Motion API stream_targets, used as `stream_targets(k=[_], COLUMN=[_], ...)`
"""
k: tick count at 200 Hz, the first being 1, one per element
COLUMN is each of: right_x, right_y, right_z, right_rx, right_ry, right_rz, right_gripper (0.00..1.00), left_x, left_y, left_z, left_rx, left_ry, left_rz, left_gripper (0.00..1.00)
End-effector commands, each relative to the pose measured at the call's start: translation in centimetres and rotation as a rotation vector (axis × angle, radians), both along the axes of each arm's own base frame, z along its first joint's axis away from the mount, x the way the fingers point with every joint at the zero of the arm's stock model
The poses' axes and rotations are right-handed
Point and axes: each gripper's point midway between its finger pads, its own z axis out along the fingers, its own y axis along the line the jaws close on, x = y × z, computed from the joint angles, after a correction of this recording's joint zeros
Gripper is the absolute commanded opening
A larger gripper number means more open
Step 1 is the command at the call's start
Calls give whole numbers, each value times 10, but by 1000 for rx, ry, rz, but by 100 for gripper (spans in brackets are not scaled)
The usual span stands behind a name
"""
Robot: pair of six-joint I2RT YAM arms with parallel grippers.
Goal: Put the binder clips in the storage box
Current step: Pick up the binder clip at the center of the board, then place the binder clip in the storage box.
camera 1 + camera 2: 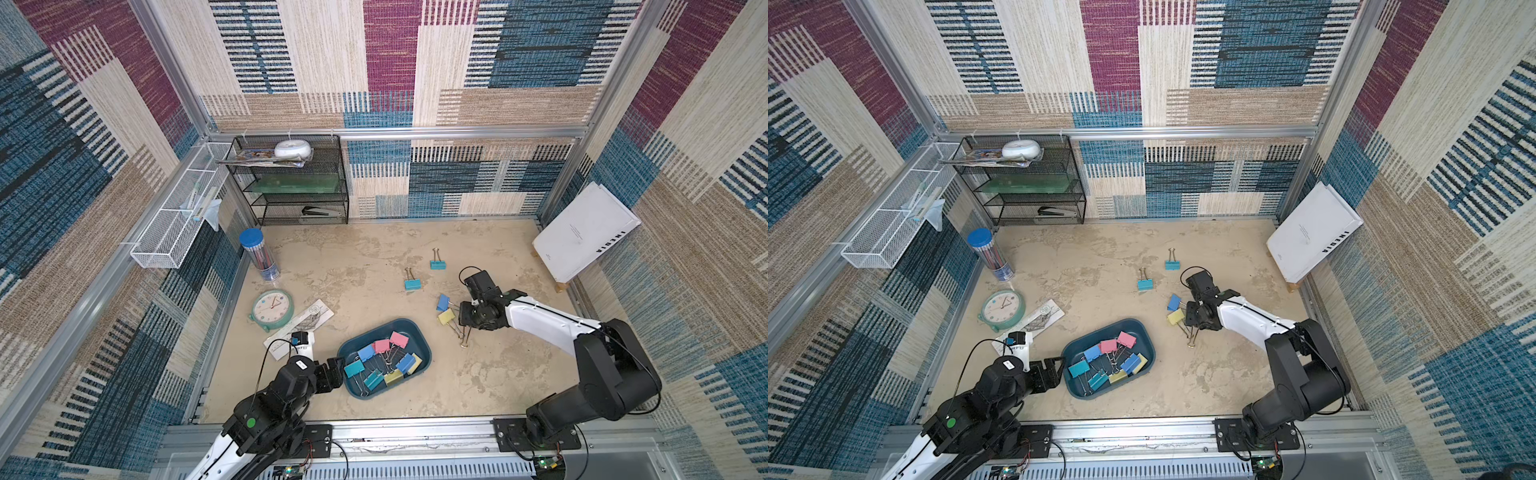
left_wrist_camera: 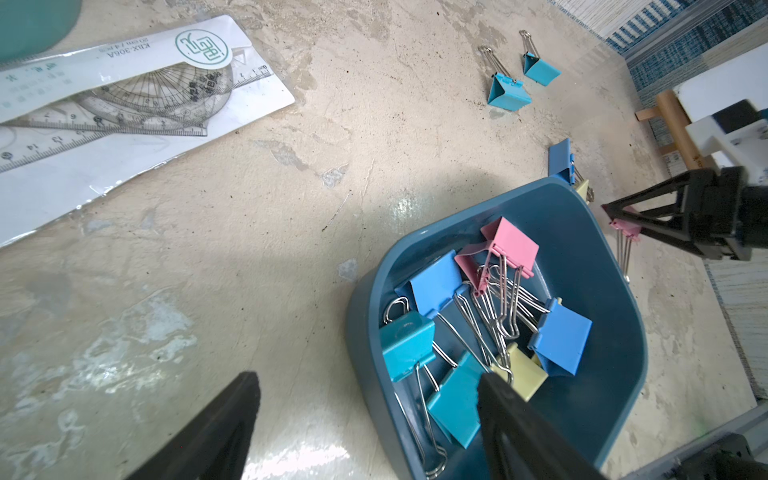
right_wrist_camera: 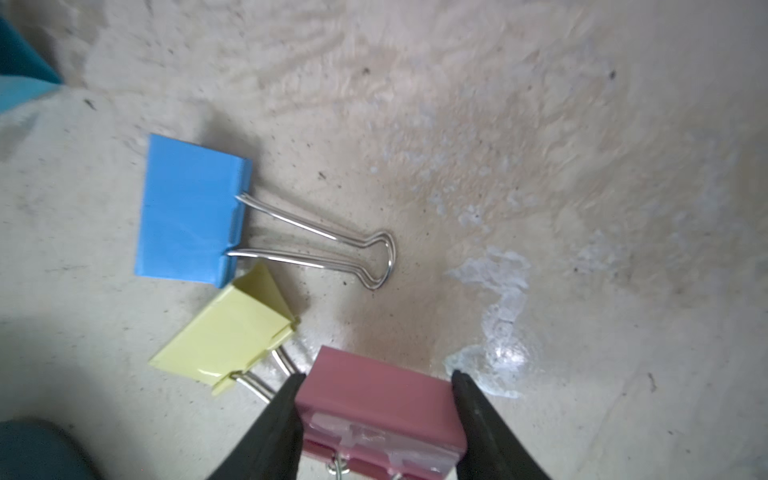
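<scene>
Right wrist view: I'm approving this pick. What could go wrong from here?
The right gripper pinches the pink clip by its ends, so it may twist out on the lift. The wire handle of the yellow clip runs beside one finger and may get dragged. The left gripper hangs at the storage box rim, crowding the drop.

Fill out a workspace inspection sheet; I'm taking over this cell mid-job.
Surface: beige tabletop, stained.
Job's things: storage box holds about eight binder clips; two teal clips, blue clip and yellow clip loose.
Clutter: clock, ruler pack, pencil tube.
Grippers: left gripper open at the box; right gripper shut on pink clip.
Cables: black cable loop at each wrist.
Surroundings: mesh rack, wire basket, white book.
</scene>
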Motion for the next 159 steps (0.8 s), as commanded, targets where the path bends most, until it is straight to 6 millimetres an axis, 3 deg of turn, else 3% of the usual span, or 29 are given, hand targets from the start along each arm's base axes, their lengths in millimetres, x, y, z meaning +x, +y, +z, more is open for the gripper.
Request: stream_targets(k=[1,20,44,69,88,101,125,159], right_x=[-5,-9,-19,-36,-47,-49,-50,-53], right_y=[11,37,95,161,198,210,212,216], right_z=[21,45,71,88,86,75,50,34], right_rx=[18,64,151,199,216,212,178,195], right_ry=[-14,-56,-95,-115,-112,-82,-38,-7], right_rz=[79,139,268,412,488,504,497,484], right_gripper=[45,45,46,46,47,47,47,48], left_x=[2,2,2,2,2,2,2,2], left_y=[0,-1,0,0,0,0,0,0], left_z=[1,1,1,1,1,1,0,0], left_rx=[1,1,2,2,4,3,3,3], left_ry=[-13,-12,-13,-12,-12,-11,-10,-11], left_rz=[-1,0,1,3,4,3,2,5], left_gripper=[86,86,86,86,86,86,86,86])
